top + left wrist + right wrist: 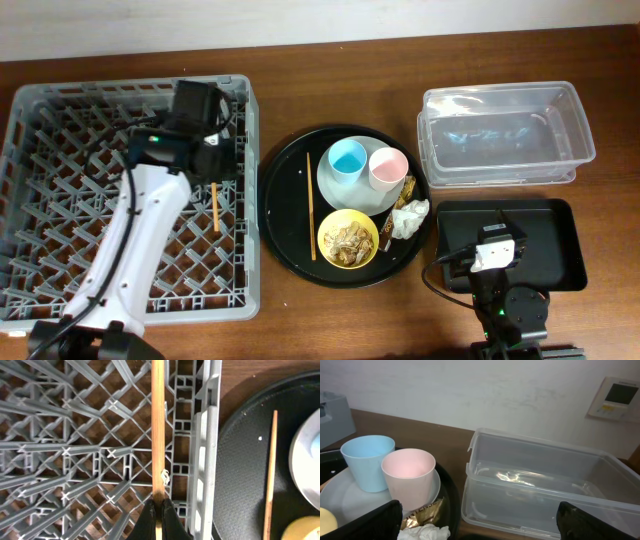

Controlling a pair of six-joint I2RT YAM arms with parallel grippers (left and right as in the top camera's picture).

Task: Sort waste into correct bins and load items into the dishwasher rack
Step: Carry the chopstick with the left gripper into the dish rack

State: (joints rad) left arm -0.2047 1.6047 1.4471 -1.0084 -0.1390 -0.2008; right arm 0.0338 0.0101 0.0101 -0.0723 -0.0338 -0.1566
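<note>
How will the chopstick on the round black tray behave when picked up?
The chopstick looks straight and wooden, so probably stiff and light. Thin and flat on the round black tray, it may roll or slip when pinched.

A square grey plastic rack sat at the counter's left edge, a round black tray mid-counter, a clear plastic tub near the back-right corner, and a shallow black rectangular tray before it.

Apart from some lettering on the gold wrapper, no brand or number can be read anywhere. A wall control panel, at two o'clock in the right wrist view, carries a small grey screen and what may be tiny markings, too blurred to read.
</note>
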